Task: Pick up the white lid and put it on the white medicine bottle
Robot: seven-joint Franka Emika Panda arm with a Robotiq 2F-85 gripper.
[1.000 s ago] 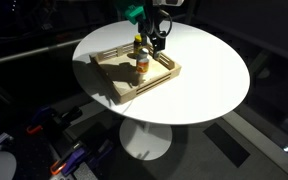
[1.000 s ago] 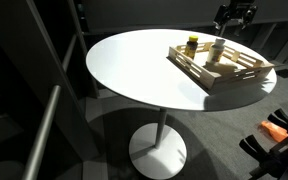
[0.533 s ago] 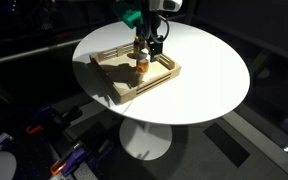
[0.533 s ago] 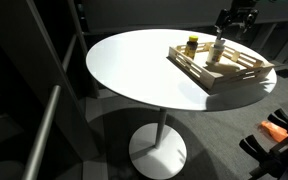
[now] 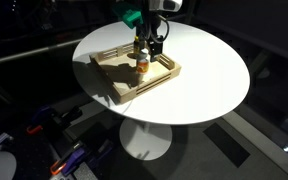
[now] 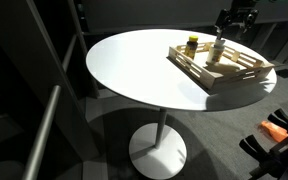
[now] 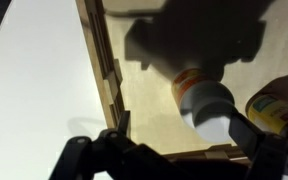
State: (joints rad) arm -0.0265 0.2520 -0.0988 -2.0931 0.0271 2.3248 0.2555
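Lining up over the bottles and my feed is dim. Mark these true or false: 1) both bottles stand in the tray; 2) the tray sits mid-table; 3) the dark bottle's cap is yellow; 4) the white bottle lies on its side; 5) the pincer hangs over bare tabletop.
1) True: the white bottle and the dark bottle both stand in the tray.
2) False: the tray sits toward one edge of the table.
3) True: its cap is yellow.
4) False: it stands upright.
5) False: the pincer is above the tray, close by the bottles.
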